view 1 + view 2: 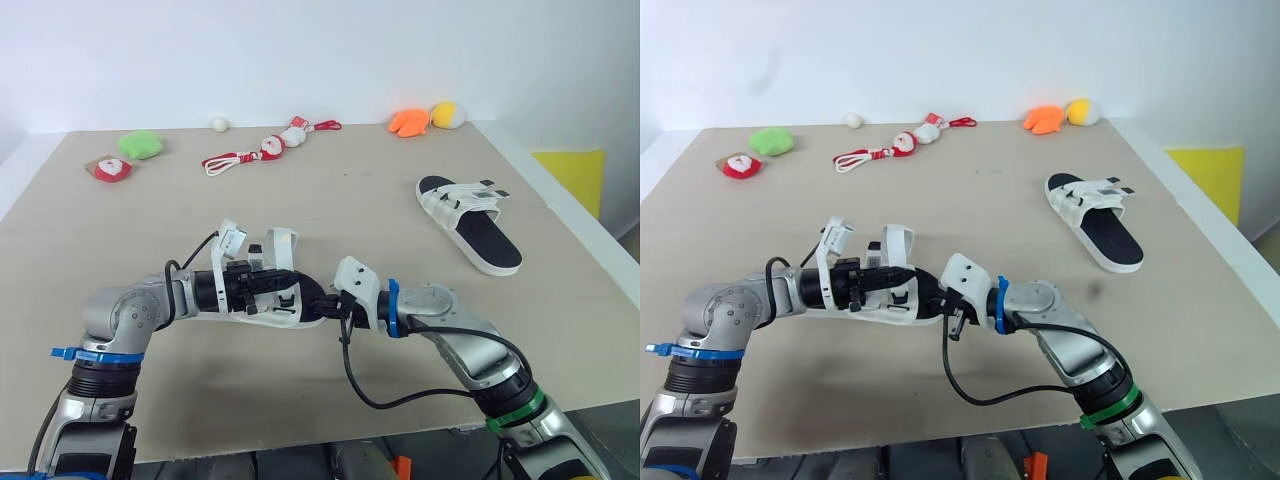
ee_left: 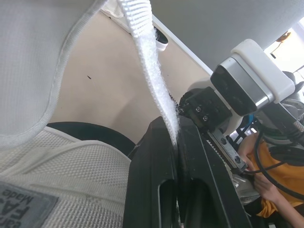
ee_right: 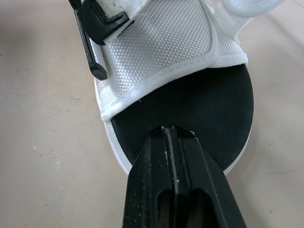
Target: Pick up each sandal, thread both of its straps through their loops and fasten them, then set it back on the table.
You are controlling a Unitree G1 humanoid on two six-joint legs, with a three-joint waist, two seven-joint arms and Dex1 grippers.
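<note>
At the front centre of the table (image 1: 330,200), the near sandal (image 3: 161,42) appeared light, stiff-soled and limp-strapped. The right gripper (image 3: 176,133), fingers pressed together, met its sole (image 3: 209,118); the left gripper (image 2: 176,124) pinched a strap (image 2: 152,71), likely the best hold.

Bare table (image 1: 370,215) separates near sandal (image 3: 166,52) from far sandal (image 1: 470,225).

place: robot lab | beige table (image 1: 350,220), white wall (image 1: 300,50) (plush toys (image 1: 140,145) scattered)
</note>
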